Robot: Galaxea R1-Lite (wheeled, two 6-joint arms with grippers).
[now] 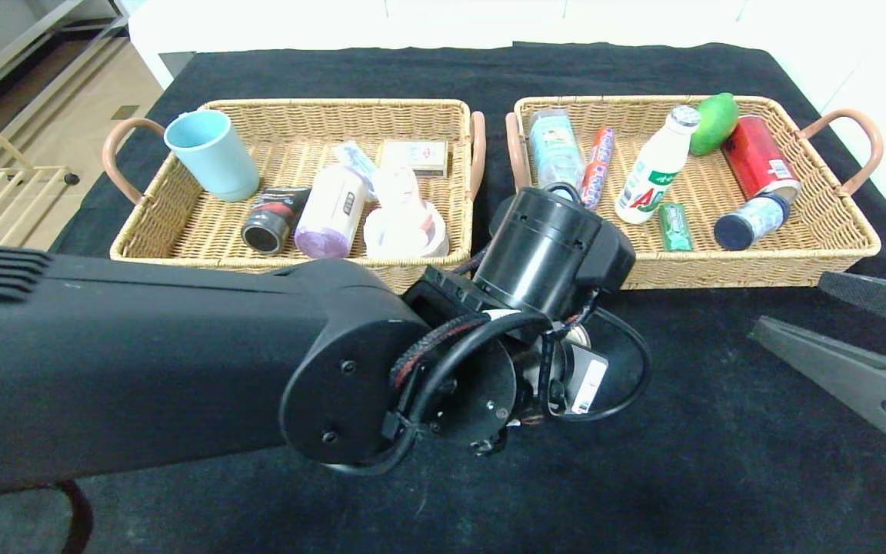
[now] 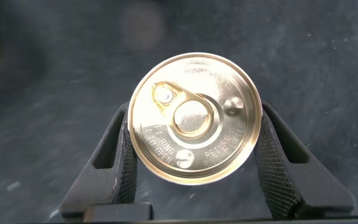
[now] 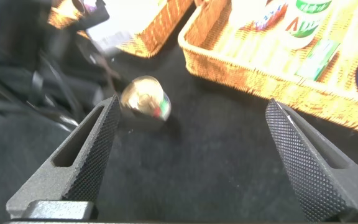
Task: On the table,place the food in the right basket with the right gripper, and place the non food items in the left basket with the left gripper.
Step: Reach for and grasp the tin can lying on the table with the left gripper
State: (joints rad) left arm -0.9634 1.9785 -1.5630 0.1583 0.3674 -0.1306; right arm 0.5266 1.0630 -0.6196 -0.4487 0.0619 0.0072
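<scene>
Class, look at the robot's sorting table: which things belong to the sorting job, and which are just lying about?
Part of the job:
- round tin, held in the left claw
- right claw, open beside it
- left basket, right basket
- drink bottle, gum pack, sausage stick, black tube

Lying about:
- blue cup
- red can
- green fruit

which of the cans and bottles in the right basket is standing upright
None stands fully upright; the white drink bottle with the silver cap comes closest, leaning. The red can lies on its side.
</scene>
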